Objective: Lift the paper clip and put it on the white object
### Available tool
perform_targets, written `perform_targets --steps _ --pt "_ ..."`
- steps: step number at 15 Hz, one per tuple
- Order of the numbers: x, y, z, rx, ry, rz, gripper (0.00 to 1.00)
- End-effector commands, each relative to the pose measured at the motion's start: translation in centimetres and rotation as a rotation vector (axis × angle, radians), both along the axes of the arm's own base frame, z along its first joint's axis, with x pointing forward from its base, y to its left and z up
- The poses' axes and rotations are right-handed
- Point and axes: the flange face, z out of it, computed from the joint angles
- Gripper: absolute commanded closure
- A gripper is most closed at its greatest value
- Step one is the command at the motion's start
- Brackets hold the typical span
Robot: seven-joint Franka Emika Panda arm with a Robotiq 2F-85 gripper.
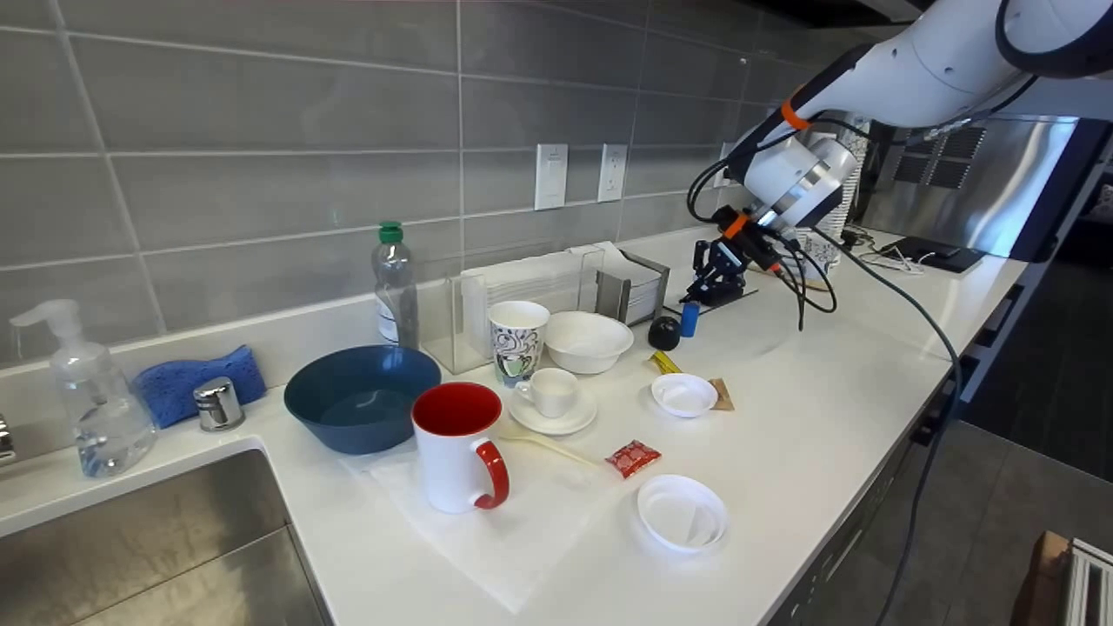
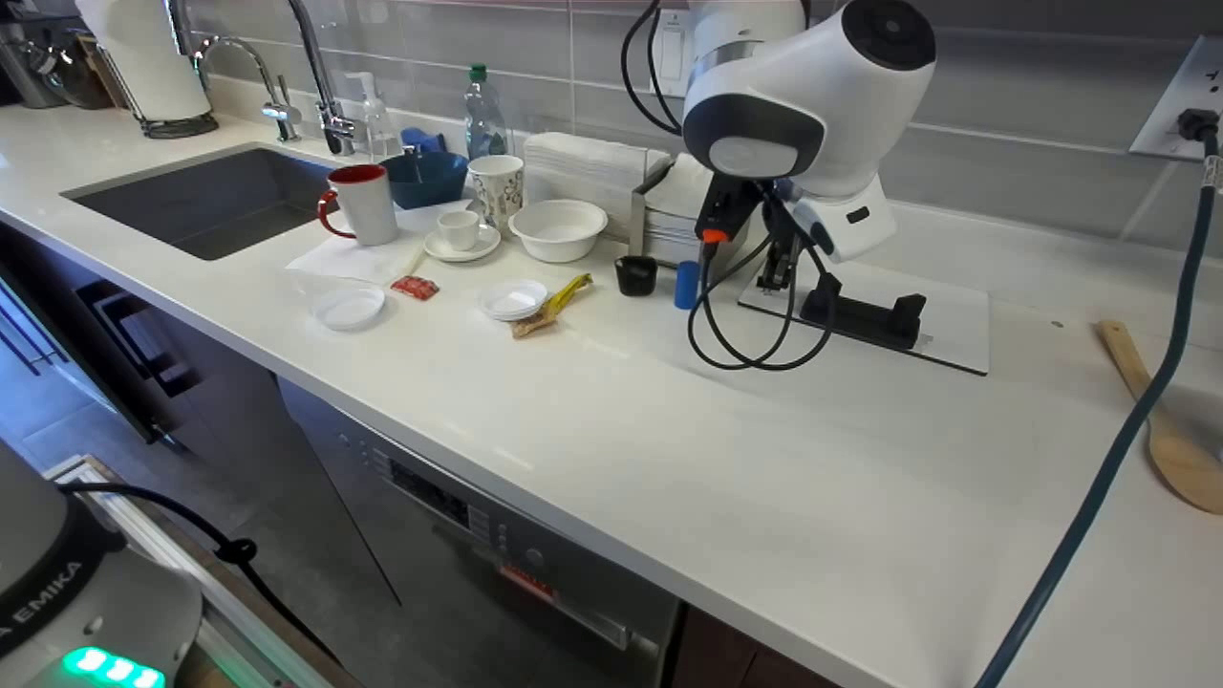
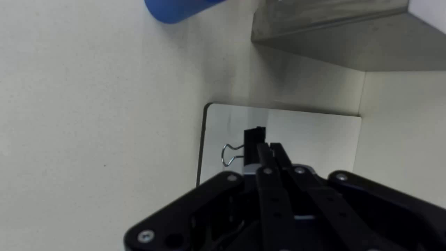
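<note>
The paper clip [image 3: 253, 144] is a black binder clip with a silver wire loop on its left side in the wrist view. My gripper [image 3: 270, 145] has its fingertips nearly together at the clip's right edge, with a thin bright sliver between them, seemingly its other wire loop. I cannot tell whether the clip touches the board below. In an exterior view the gripper [image 1: 693, 297] is low by the wall end of the board; the clip is too small or hidden there. The white object, the flat board, lies right under the gripper, also in an exterior view [image 2: 513, 299].
A white board [image 3: 313, 136] lies under the gripper, with a black bracket [image 2: 865, 320] on it. A blue cylinder [image 1: 689, 319], a black cup [image 1: 664, 333] and a metal napkin holder [image 3: 331, 38] stand close by. A white dish [image 1: 683, 513] and red packet [image 1: 633, 458] lie farther off.
</note>
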Motion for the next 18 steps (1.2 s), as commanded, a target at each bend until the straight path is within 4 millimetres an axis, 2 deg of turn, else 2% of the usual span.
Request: perform_targets --steps 1,4,7,9,12,15,18 --pt "1.3 -0.4 -0.3 0.015 -0.025 -0.022 0.69" --pt "1.4 0.2 1.1 0.011 -0.028 0.01 0.55" --pt "0.1 1.4 2.4 0.09 -0.001 0.092 0.33" --pt "-1.3 1.9 3.3 0.127 0.034 0.179 0.2" --pt "-3.8 1.0 5.6 0.032 0.074 0.28 0.01" --pt "-6.0 0.2 8.4 -0.099 0.094 0.408 0.0" --pt "-7.1 2.3 11.7 -0.194 0.07 0.549 0.0"
